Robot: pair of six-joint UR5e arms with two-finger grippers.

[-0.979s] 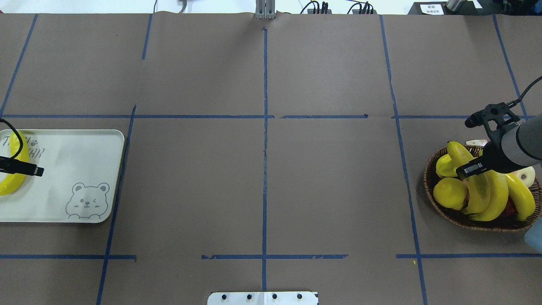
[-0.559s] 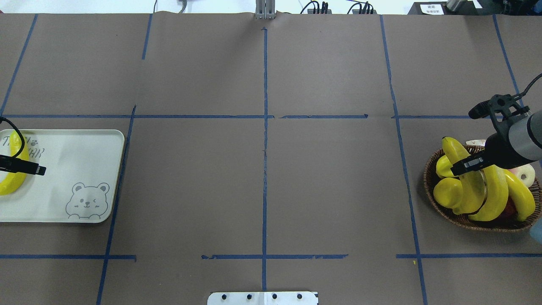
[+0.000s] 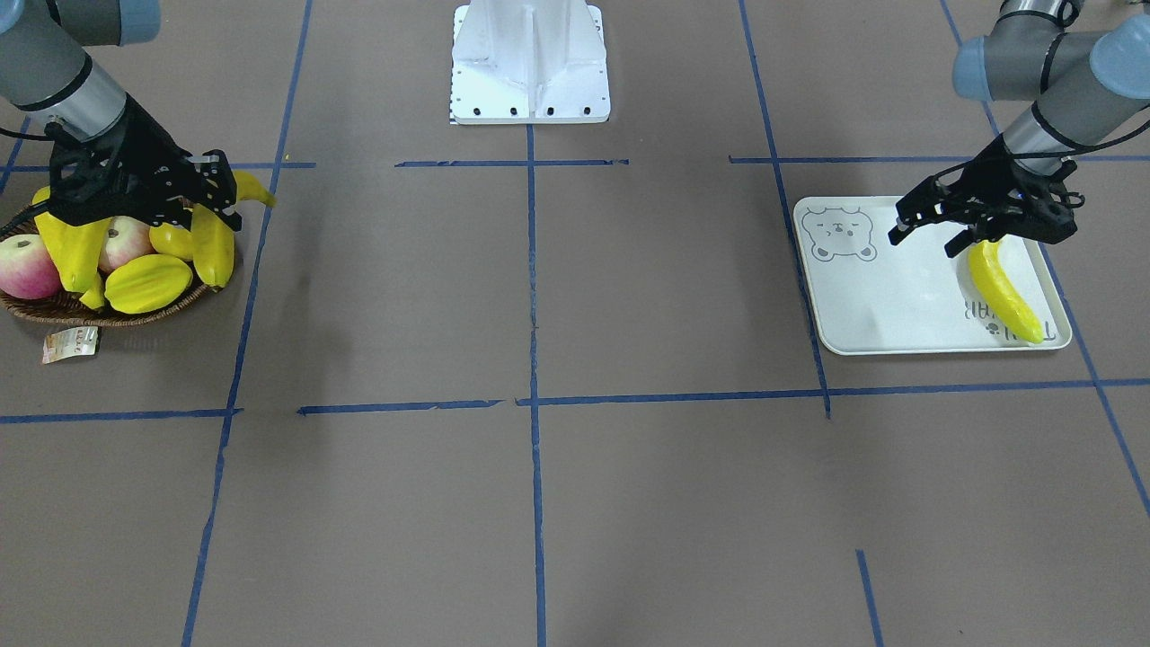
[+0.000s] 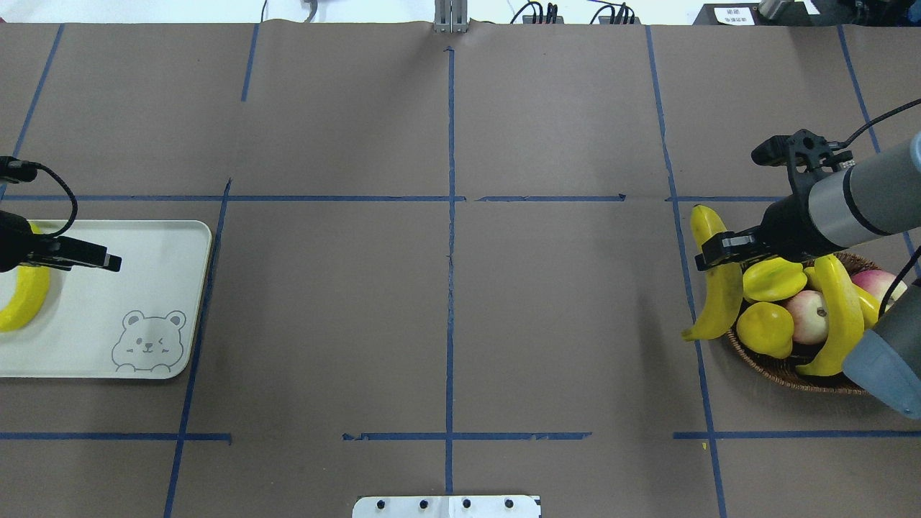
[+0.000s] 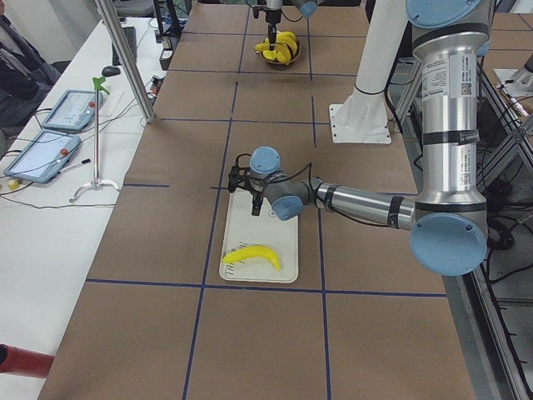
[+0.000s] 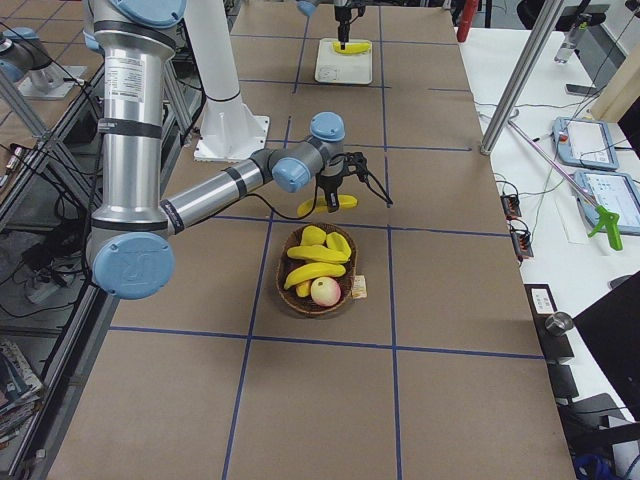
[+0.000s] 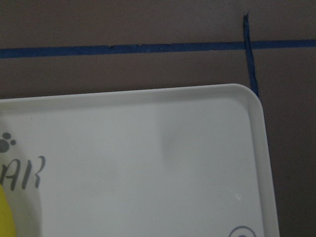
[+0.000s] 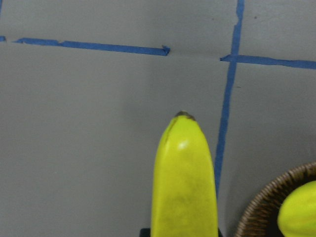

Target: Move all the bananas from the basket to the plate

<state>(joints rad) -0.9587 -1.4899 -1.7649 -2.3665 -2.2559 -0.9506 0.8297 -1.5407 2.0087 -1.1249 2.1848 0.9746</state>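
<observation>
My right gripper [image 4: 719, 253] is shut on a yellow banana [image 4: 709, 284] and holds it in the air just past the left rim of the wicker basket [image 4: 784, 370]. The held banana shows in the right wrist view [image 8: 185, 177]. At least one more banana [image 4: 838, 316] lies in the basket among other fruit. My left gripper [image 3: 930, 232] is open and empty above the cream bear plate [image 4: 144, 288]. One banana [image 4: 21, 302] lies on the plate's left part, or right part seen from the front [image 3: 1002, 292].
The basket also holds a starfruit [image 4: 773, 279], a lemon [image 4: 764, 329] and two apples [image 4: 806, 316]. A paper tag [image 3: 70, 344] lies beside the basket. The robot base [image 3: 530, 63] stands at the table's near middle. Blue tape lines cross the brown table.
My right gripper has lifted its banana out of the basket and carried it left past the rim. My left gripper has moved right along the plate, away from the banana lying there.
</observation>
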